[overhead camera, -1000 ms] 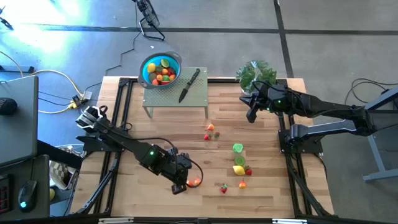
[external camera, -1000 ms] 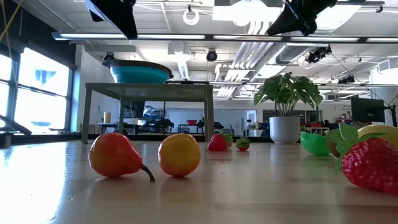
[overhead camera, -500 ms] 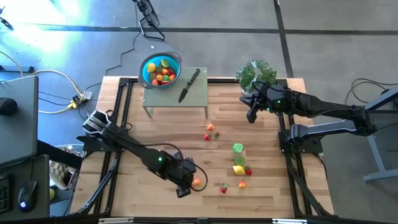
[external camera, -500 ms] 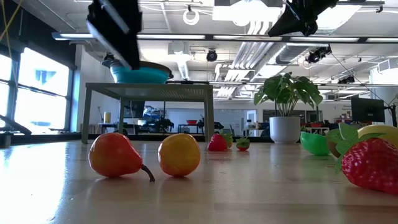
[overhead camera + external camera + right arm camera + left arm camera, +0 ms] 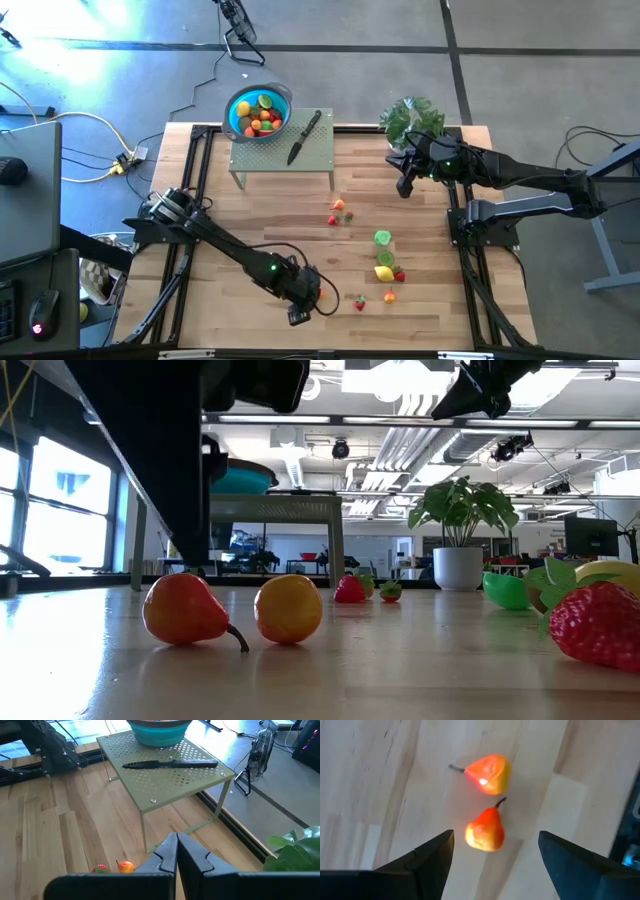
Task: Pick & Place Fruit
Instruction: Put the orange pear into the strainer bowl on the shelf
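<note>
Two toy pears lie side by side on the wooden table near its front edge: a red-yellow one and an orange one. My left gripper hangs open just above them, pointing steeply down, with the red-yellow pear showing between its fingertips but untouched. More fruit lies to the right: a strawberry, a lemon and green halves. My right gripper waits shut, high over the far right of the table.
A blue bowl with several fruit pieces stands on a green perforated stand at the far edge, a black-handled knife beside it. A potted plant is at the far right. Small red and orange pieces lie mid-table.
My left gripper has come down and moved toward the table's right and near edges, ending over the two pears. The fruit has not moved.
</note>
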{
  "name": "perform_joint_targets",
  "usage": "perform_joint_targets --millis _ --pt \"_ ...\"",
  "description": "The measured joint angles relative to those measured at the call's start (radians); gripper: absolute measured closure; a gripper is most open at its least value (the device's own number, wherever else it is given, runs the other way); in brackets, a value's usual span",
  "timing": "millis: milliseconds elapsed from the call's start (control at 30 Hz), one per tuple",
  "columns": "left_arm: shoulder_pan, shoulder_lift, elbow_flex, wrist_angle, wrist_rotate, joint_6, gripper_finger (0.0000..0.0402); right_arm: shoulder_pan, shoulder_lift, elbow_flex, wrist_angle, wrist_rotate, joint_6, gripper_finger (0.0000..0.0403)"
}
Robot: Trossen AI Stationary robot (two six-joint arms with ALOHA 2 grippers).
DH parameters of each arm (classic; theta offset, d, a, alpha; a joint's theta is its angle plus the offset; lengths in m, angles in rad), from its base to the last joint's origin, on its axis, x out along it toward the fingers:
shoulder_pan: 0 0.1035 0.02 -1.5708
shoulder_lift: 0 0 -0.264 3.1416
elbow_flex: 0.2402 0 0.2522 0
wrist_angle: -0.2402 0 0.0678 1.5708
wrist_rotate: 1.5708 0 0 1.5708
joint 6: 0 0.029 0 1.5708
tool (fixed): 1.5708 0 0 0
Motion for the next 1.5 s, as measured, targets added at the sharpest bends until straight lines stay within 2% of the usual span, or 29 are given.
perform_joint_targets --millis 567,1067,1167,1500 --pt "0.000 0.085 0.001 0.043 0.009 0.000 0.0117 0.000 0.000 0.000 0.000 0.000 0.000 0.0401" --pt "0.000 0.094 0.001 0.047 0.012 -0.004 0.0120 0.000 0.000 0.000 0.000 0.000 0.000 0.0401" --pt "0.000 0.094 0.001 0.043 0.012 -0.004 0.0141 0.000 0.000 0.000 0.000 0.000 0.000 0.0401" --pt "0.001 0.095 -0.001 0.039 0.009 -0.027 0.0253 0.000 0.000 0.000 0.000 0.000 0.000 0.0401"
